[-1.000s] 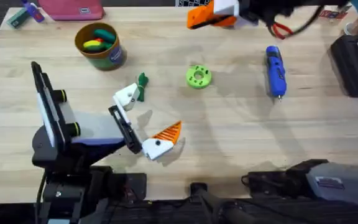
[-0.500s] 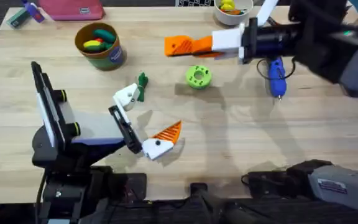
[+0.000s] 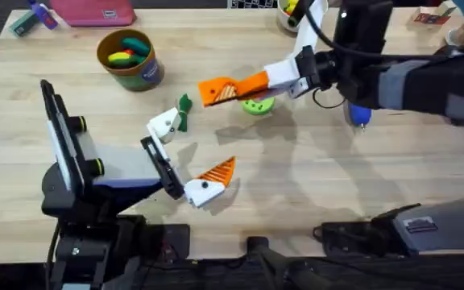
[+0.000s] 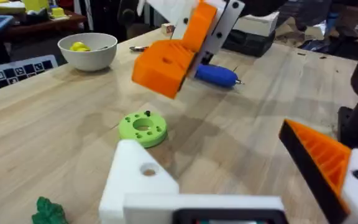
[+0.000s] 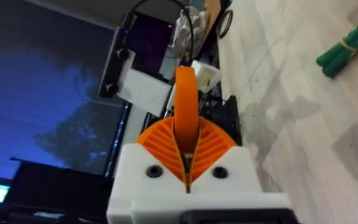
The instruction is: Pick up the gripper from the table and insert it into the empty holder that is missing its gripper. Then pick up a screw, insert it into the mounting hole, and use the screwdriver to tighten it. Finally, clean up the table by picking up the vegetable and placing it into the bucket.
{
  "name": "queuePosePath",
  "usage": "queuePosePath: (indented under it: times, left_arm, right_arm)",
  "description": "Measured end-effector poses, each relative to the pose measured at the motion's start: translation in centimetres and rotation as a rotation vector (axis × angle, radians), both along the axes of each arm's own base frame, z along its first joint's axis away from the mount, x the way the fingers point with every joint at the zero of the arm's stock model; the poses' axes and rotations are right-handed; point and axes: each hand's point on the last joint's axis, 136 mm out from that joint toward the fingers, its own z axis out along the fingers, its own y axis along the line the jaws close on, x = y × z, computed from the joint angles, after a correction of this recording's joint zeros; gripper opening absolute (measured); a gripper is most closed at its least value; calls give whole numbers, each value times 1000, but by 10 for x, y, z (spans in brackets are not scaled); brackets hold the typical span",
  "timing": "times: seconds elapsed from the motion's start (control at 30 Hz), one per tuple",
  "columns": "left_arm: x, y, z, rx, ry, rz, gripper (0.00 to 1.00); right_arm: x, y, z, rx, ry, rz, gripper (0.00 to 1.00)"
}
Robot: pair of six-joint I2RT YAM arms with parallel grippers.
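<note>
Your right gripper carries the orange wedge at frame center.
Its 2 pads pinch that orange wedge; your left gripper gapes empty, lower left.

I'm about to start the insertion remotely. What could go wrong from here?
1. The vegetable lies right beside the empty holder, so the approach may knock it.
2. The right gripper pinches the orange piece by a thin edge, and it might twist on contact.
</note>
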Motion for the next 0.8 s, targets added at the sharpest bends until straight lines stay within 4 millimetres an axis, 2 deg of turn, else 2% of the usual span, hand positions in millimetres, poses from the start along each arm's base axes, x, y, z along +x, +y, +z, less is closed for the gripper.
queuePosePath:
  times: [0.2, 0.37, 0.8]
  left_arm:
    - [0, 0, 0, 0, 0, 0, 985]
    - [0, 0, 0, 0, 0, 0, 986]
    - [0, 0, 0, 0, 0, 0, 985]
  right_arm:
    - [-3, 1, -16, -10, 99, 40, 9]
    - [-13, 11, -34, -32, 177, 85, 9]
    - [-31, 33, -50, -86, 325, 167, 8]
